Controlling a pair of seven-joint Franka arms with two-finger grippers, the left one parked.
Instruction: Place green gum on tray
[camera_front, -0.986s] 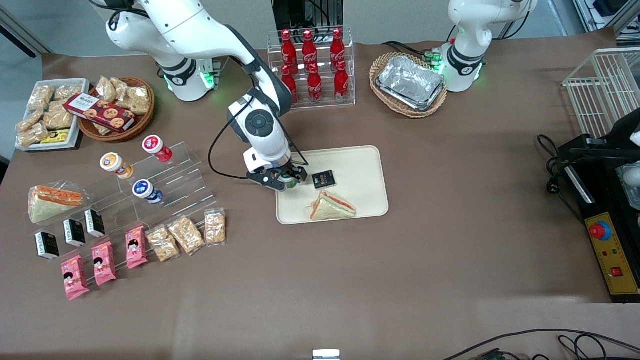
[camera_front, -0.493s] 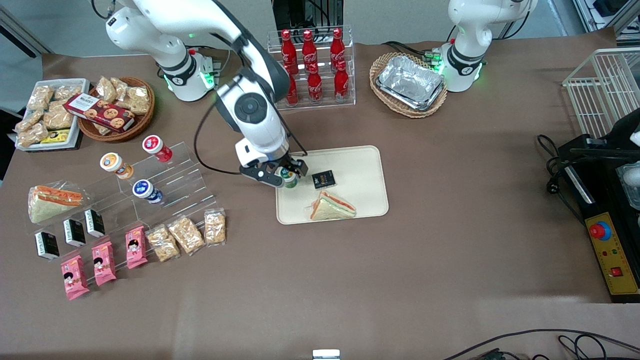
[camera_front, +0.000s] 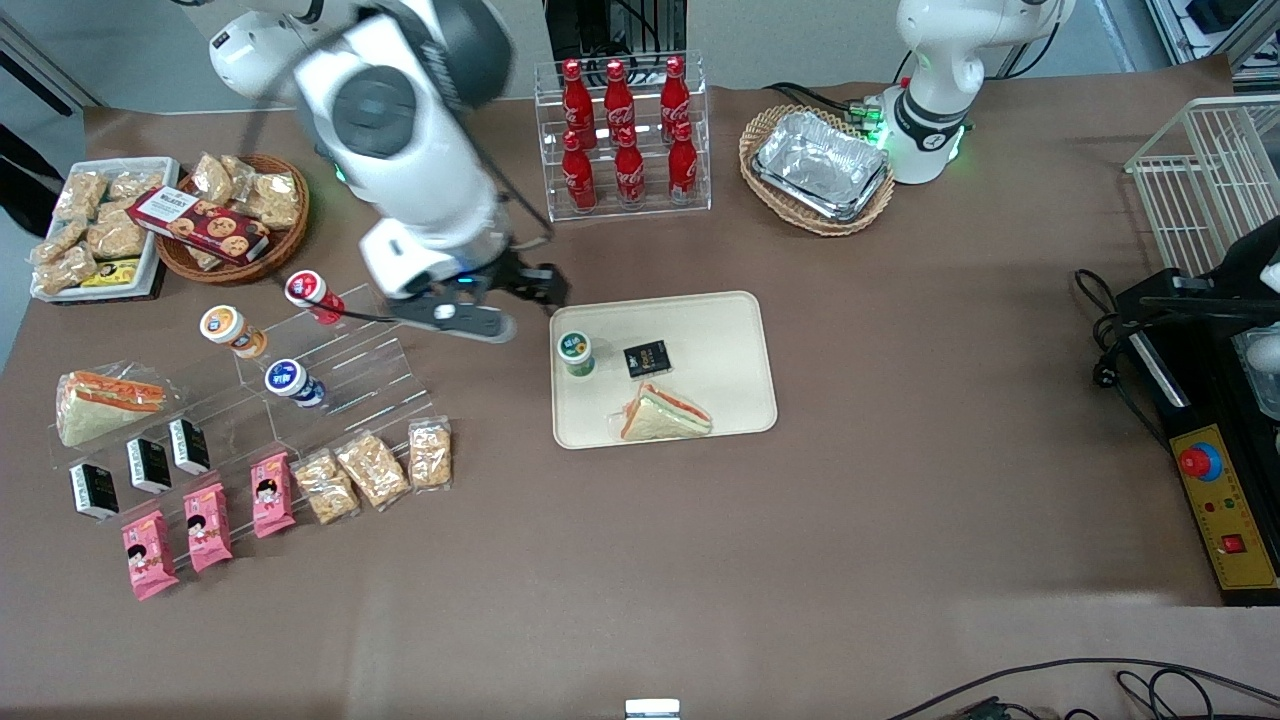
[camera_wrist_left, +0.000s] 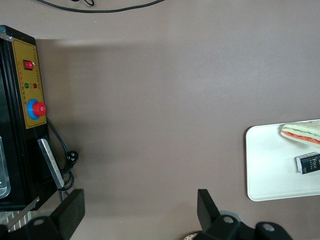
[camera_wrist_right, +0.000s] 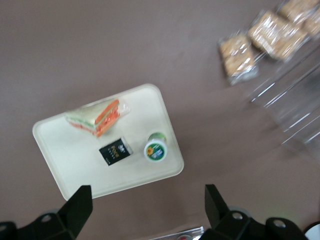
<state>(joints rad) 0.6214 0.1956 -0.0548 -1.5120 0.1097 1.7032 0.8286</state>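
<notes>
The green gum (camera_front: 575, 352) stands upright on the cream-beige tray (camera_front: 720, 330), at the tray's edge toward the working arm's end. It also shows in the right wrist view (camera_wrist_right: 155, 149) on the tray (camera_wrist_right: 75, 165). My right gripper (camera_front: 500, 305) is open and empty, raised well above the table. It hangs between the tray and the clear stepped stand, apart from the gum. In the right wrist view the gripper (camera_wrist_right: 145, 210) has its fingers spread wide with nothing between them.
A wrapped sandwich (camera_front: 663, 412) and a small black box (camera_front: 646, 358) lie on the tray beside the gum. A clear stepped stand (camera_front: 330, 370) holds red, orange and blue canisters. Snack packs (camera_front: 372, 470), a cola bottle rack (camera_front: 622, 135) and a basket of foil trays (camera_front: 820, 165) stand around.
My gripper has let go of the green gum, which stays standing on the tray. It has risen and drawn back toward the working arm's end.
</notes>
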